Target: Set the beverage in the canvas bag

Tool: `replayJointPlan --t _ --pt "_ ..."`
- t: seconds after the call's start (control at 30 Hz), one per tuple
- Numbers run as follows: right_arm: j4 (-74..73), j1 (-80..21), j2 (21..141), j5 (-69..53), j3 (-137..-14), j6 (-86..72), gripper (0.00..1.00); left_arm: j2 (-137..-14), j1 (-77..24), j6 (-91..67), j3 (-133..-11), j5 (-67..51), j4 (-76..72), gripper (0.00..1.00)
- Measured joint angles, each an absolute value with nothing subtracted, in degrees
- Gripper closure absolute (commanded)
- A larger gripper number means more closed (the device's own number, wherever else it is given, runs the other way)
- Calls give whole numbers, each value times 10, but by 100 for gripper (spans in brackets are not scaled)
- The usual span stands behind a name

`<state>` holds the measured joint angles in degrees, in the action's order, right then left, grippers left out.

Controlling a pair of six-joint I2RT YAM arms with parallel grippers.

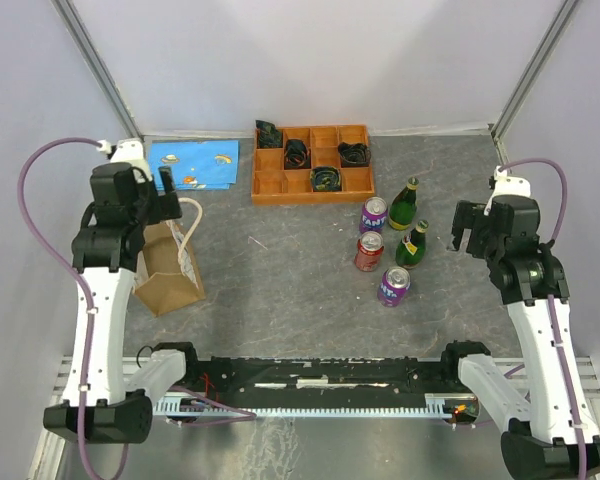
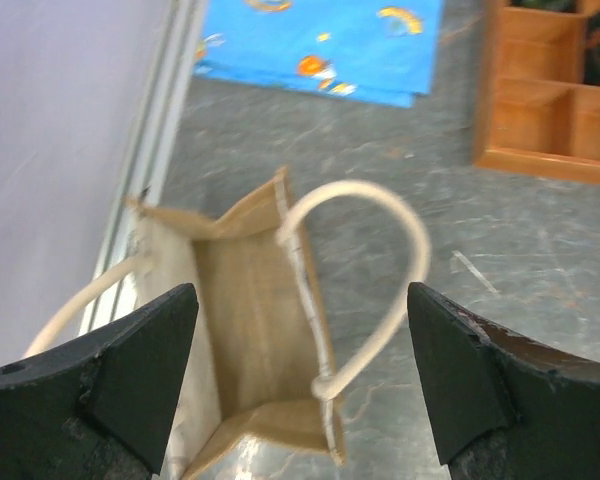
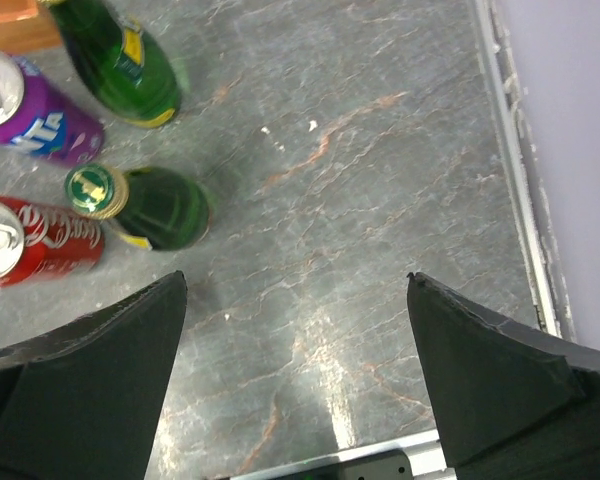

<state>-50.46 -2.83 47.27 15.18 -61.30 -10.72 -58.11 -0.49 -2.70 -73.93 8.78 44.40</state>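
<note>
We're over the left side of the table (image 1: 280, 300), where the canvas bag (image 1: 168, 272) stands upright with its mouth facing up. The left gripper (image 1: 166, 192) hangs directly above it, jaws spread wide and holding nothing. From the left wrist we look straight down past the two black fingers (image 2: 130, 360) into the tan bag (image 2: 250, 350). Its cream rope handles (image 2: 364, 188) loop out, one to each side. The gripper (image 2: 300, 295) is clear of both cloth and rope.

Behind the bag a blue patterned cloth (image 1: 193, 163) lies flat near the back wall. Beside it sits a wooden tray (image 1: 265, 190) with dark coiled bundles in some compartments.

Over on the right, the drinks stand in a cluster in front of that tray, well apart from the bag. We see a far purple can (image 1: 375, 213), a red can (image 1: 369, 251), a near purple can (image 1: 394, 286), a far green bottle (image 1: 406, 205) and a near green bottle (image 1: 413, 243), all upright on the table.

The right gripper (image 1: 467, 232) hovers just to the right of the cluster, jaws also wide apart and gripping nothing. In the right wrist view only bare grey tabletop shows under the gripper (image 3: 296, 278). The near green bottle (image 3: 145, 205) and the red can (image 3: 35, 240) sit just off to the left. The far green bottle (image 3: 115, 60) and the far purple can (image 3: 40, 115) are beyond them.
</note>
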Motion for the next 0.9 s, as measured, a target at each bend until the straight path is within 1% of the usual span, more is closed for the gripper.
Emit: replayJointPlan --t 0.1,0.2,0.37,0.57,0.73,0.8,0.9 --pt "-526 -28 471 130 -620 -104 2 -561 39 -27 -731 104 474 9" --pt "-552 -28 467 110 -620 -104 2 -540 60 -27 -716 113 499 9" --pt "-575 -28 447 80 -620 -110 2 -520 100 -20 -662 135 518 10" --pt "-584 -28 431 51 -620 -120 2 -575 178 -2 -614 150 495 11" --pt "-588 -28 431 36 -620 -128 2 -615 207 16 -595 157 457 13" --pt "-588 -28 431 32 -620 -130 2 -622 209 23 -582 162 439 15" --pt "-588 -28 431 27 -620 -133 2 -632 210 30 -558 163 411 20"
